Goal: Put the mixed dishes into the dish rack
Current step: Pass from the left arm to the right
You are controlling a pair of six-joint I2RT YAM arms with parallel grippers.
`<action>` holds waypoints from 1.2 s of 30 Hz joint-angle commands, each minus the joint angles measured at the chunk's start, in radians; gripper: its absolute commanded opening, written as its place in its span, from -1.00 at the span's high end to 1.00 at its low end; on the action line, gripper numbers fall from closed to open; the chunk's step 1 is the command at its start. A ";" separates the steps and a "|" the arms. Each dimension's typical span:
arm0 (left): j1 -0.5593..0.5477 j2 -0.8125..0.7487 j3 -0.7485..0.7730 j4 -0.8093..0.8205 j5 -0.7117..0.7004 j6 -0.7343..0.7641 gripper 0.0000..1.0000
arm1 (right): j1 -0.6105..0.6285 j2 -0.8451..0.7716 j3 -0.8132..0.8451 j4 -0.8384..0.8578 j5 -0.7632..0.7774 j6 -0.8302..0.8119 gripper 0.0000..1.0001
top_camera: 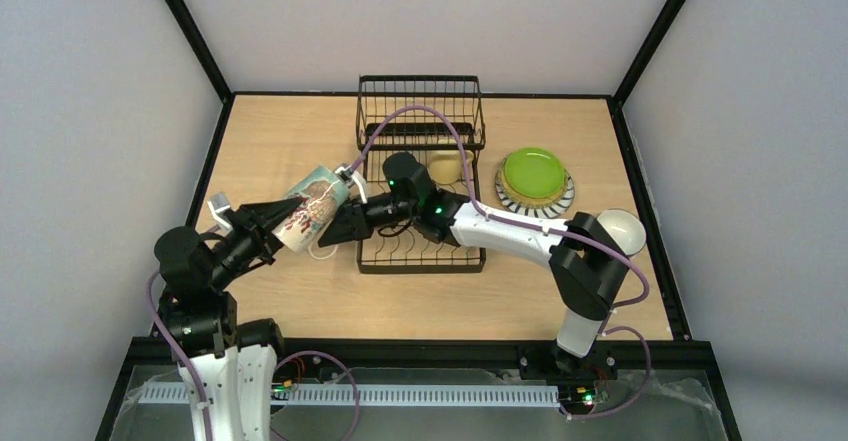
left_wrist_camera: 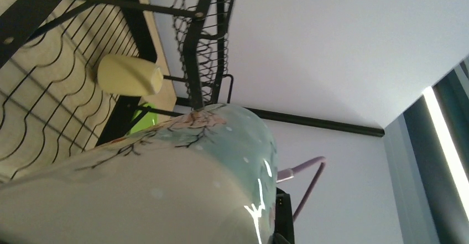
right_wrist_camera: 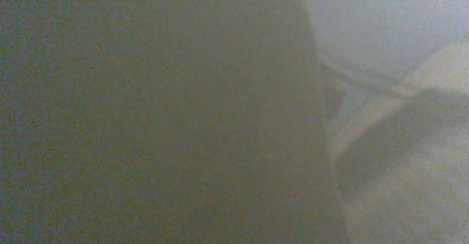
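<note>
- Setting: wood table (top_camera: 300,141) with grey walls on three sides and a black frame at the edges. Both arm bases sit at the near edge.
- Rack (top_camera: 420,86): black wire, at table centre-far, raised basket part at the back.
- Mug (top_camera: 310,206): white w/ branch print and a teal end. It is off the table, tilted, in the air just left of the rack's near-left corner. Handle loop hangs on its near side.
- L gripper (top_camera: 268,229): comes in from the left, tip against the mug's left end. Jaw gap is over half open, but can't tell whether it's changing. L wrist cam shows the mug body filling the lower frame, very close, fingers not visible.
- R gripper (top_camera: 340,223): reaches across the rack's left edge, tip on the mug's right side, looks clamped on it. R wrist cam is dark and blurred, no detail.
- Mug sits directly between the two grippers, touching both.
- Yellow mug (top_camera: 445,166): inside the rack, right half, standing upside down per L wrist cam.
- Green plate (top_camera: 533,171): stacked on a striped plate (top_camera: 560,201), on the table just right of the rack.
- Cream mug (top_camera: 622,229): on the table, far right, partly behind the R arm's elbow.
</note>
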 commanded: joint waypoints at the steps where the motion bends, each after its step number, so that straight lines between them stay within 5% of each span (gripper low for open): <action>1: -0.005 -0.011 -0.060 -0.138 0.039 0.039 -0.39 | 0.025 -0.111 0.090 0.042 0.023 -0.146 1.00; 4: -0.006 -0.025 -0.082 -0.147 0.027 0.042 -0.65 | 0.025 -0.128 0.090 0.005 0.043 -0.180 1.00; 8: -0.006 -0.046 -0.103 -0.155 0.013 0.043 -0.73 | 0.025 -0.155 0.082 -0.022 0.074 -0.211 1.00; 36: -0.005 -0.088 -0.154 -0.238 -0.049 0.117 -0.77 | 0.025 -0.321 -0.020 -0.103 0.282 -0.337 1.00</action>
